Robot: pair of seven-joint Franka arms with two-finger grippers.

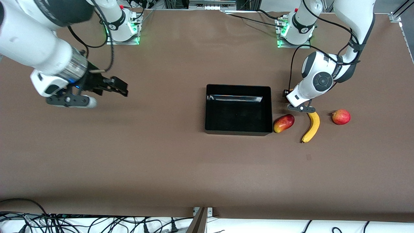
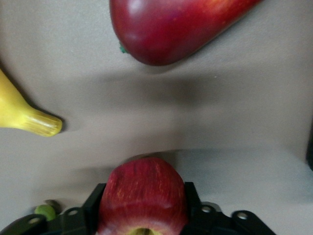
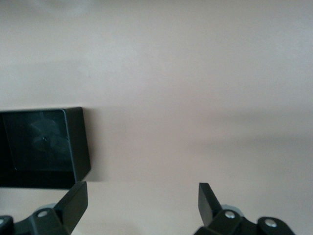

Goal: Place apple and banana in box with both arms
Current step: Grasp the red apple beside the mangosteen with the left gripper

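Fingers of the left gripper (image 2: 143,215) bracket the apple (image 2: 143,196) — whether clamped we cannot tell — beside the box (image 1: 238,129); right gripper (image 3: 143,198), fingers apart, waits well away.

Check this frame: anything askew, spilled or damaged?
Nothing stands out. The box sits upright and empty; the apple, banana, mango-like fruit and pinkish-red fruit lie intact on the table toward the left arm's end.
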